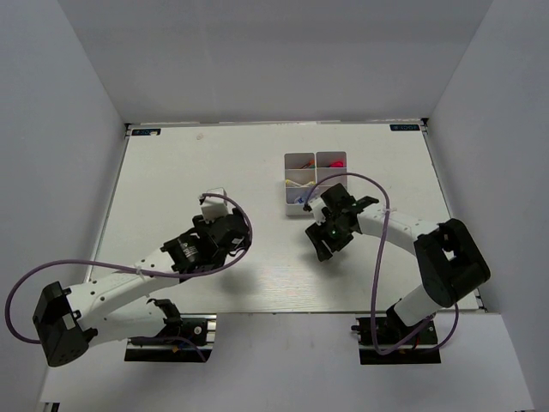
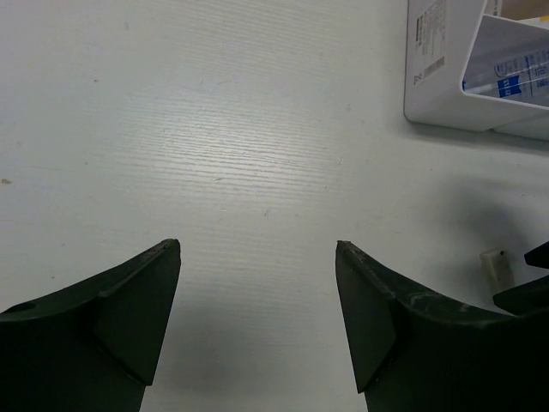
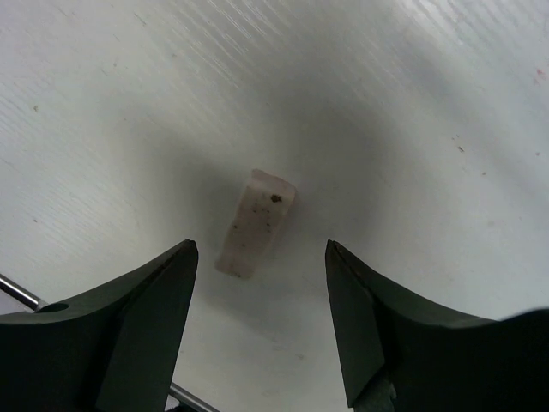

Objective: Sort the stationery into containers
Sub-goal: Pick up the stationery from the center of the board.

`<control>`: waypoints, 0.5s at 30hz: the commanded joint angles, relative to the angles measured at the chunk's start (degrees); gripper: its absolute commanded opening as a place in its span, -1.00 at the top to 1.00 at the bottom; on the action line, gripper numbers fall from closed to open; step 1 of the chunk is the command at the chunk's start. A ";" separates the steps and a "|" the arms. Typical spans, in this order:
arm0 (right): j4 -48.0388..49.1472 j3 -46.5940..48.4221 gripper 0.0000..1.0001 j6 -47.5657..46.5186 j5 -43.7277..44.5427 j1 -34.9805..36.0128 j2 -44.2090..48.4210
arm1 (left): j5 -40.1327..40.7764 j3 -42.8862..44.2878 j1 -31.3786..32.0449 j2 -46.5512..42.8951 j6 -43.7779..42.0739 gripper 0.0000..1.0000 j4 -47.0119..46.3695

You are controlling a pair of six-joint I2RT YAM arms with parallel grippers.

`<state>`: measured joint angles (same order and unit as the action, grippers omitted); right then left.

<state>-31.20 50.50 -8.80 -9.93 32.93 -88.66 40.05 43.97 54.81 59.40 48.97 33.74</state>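
A pale tan eraser (image 3: 257, 223) with dark specks lies flat on the white table. My right gripper (image 3: 260, 246) hangs just above it, open, its tips to either side of the eraser's near end and not touching it. From the left wrist the same eraser (image 2: 496, 268) shows as a small block at the right edge. The white organiser tray (image 1: 314, 170) stands behind the right gripper (image 1: 324, 239), with a blue-white tube (image 2: 513, 79) and pink items (image 1: 336, 160) in its compartments. My left gripper (image 2: 257, 245) is open over bare table, with nothing between its fingers.
The tray's near corner (image 2: 437, 86) sits ahead and to the right of the left gripper (image 1: 225, 225). The right arm's cable (image 1: 377, 257) loops over the table's right side. Grey walls enclose the table on three sides.
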 commanded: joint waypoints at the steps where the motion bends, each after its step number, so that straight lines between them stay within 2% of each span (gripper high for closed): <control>1: 2.28 0.83 -0.34 3.26 2.90 2.40 -0.02 | 2.74 -0.63 0.21 -2.09 3.50 -0.65 3.79; 6: 3.69 -0.31 -0.34 4.75 6.67 5.56 -2.04 | 2.75 -1.68 0.21 -3.32 4.73 -0.65 4.41; 8: 3.60 -0.31 -0.25 5.28 9.67 6.18 -3.27 | 2.75 -1.69 0.21 -3.94 5.35 -0.65 5.02; 11: 3.69 0.47 0.03 5.81 14.58 6.89 -4.58 | 2.75 -2.22 0.21 -4.46 6.40 -0.65 5.55; 12: 3.87 0.48 0.06 5.90 14.85 6.89 -4.76 | 2.23 -2.22 0.21 -4.46 6.40 -0.68 5.55; 13: 3.61 0.56 0.22 5.90 14.33 7.06 -4.94 | 2.22 -2.22 0.21 -4.46 6.40 -0.68 5.55; 15: 2.81 1.18 0.41 5.81 13.54 6.97 -4.77 | 1.52 -2.83 0.21 -4.99 6.93 -0.68 5.55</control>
<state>-28.05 51.29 -4.01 1.89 39.62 -91.70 40.88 41.80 54.87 56.05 52.64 38.35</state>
